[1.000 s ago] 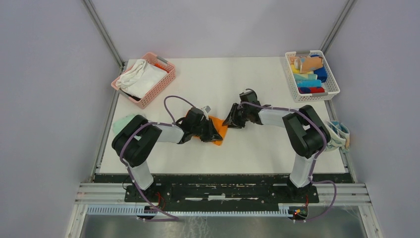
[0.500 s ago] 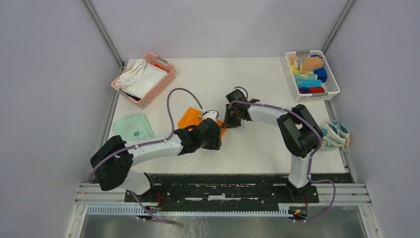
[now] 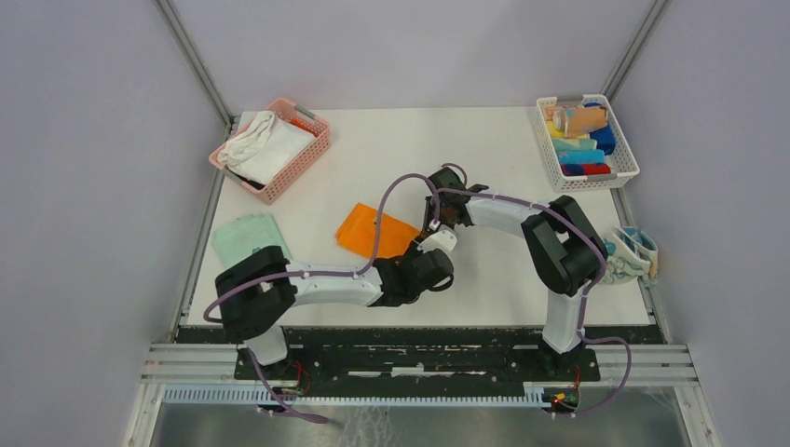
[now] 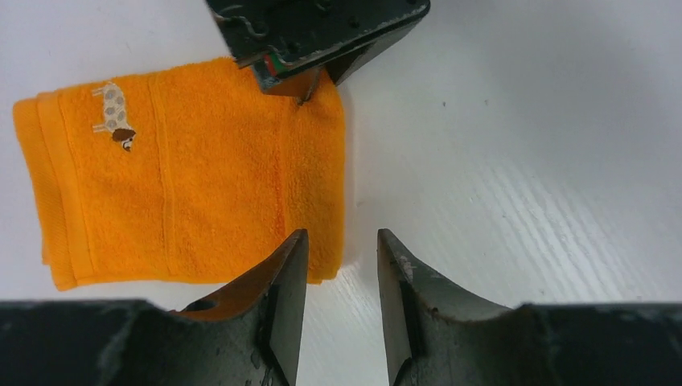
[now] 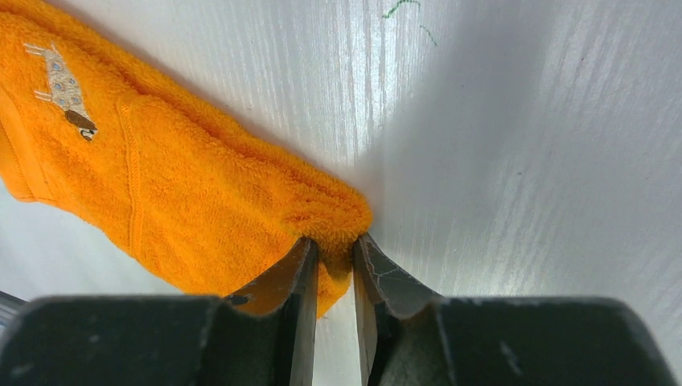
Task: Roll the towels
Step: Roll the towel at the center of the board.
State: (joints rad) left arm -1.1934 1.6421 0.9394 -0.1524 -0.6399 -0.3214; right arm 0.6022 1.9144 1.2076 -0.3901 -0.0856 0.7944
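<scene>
The orange towel (image 4: 185,169) lies flat mid table (image 3: 522,186), unrolled. The right gripper (image 5: 331,249) pinches its corner and the left gripper (image 4: 338,241) gapes empty beside it (mint towel (image 3: 247,237) untouched, left edge). Rolling looks barely begun.

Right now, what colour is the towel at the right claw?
Orange towel, small animal motif; clearest in left wrist view.

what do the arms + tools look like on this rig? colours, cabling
The left arm and right arm both have white links with chunky black joints. A thin purple cable runs exposed along each. The left tool and right tool are black, each with two flat, tapered, slightly scuffed fingers.
</scene>
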